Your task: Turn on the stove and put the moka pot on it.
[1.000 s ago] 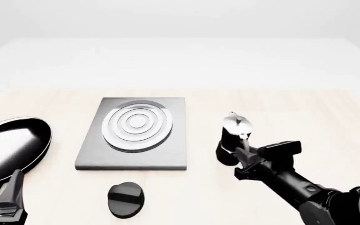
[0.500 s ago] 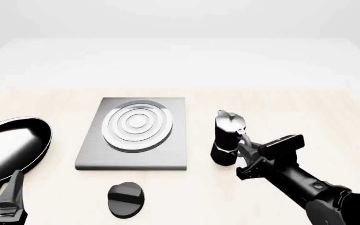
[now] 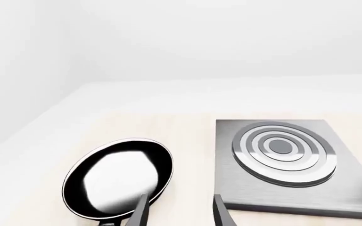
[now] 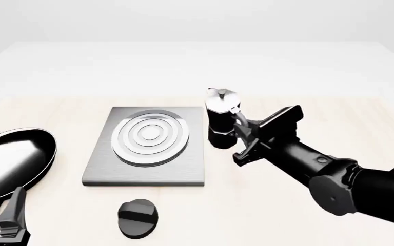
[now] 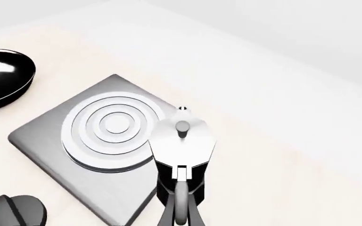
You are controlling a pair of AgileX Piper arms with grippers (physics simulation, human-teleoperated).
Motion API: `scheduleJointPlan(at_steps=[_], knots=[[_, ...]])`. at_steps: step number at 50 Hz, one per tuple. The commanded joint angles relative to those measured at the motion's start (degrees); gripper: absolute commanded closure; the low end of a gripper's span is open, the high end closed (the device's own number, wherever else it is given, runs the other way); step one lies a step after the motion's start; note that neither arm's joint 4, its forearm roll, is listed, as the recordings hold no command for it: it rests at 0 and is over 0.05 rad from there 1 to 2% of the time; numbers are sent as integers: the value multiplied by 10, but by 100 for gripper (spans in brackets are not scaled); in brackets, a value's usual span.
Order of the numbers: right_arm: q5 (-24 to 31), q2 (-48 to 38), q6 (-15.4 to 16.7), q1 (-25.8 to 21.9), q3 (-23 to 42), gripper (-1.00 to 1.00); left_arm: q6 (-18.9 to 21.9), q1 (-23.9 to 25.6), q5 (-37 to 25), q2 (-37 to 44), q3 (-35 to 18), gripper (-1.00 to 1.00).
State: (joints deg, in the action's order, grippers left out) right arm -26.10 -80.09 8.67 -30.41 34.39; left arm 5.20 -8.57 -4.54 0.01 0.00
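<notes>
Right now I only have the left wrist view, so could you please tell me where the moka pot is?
Observer: The right gripper holds the pot by its handle at the stove's right edge.
Operator: Thank you. Is it over the burner?
Observer: Not yet; in the right wrist view it hangs beside the rings.
Operator: And where is the knob?
Observer: The knob lies on the table in front of the stove, with nothing touching it.
</notes>
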Motion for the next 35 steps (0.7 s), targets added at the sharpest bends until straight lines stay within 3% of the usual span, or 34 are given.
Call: scheduleJointPlan(at_steps=[1,17,35], knots=[[18,-52,7,-25,100,100,1,-1,-4,0,0,-100],[41,-150,-17,-81,243,100,-2,0,-10,0,0,-100],[60,-233,-35,-118,342,100,2,5,-15,0,0,-100]])
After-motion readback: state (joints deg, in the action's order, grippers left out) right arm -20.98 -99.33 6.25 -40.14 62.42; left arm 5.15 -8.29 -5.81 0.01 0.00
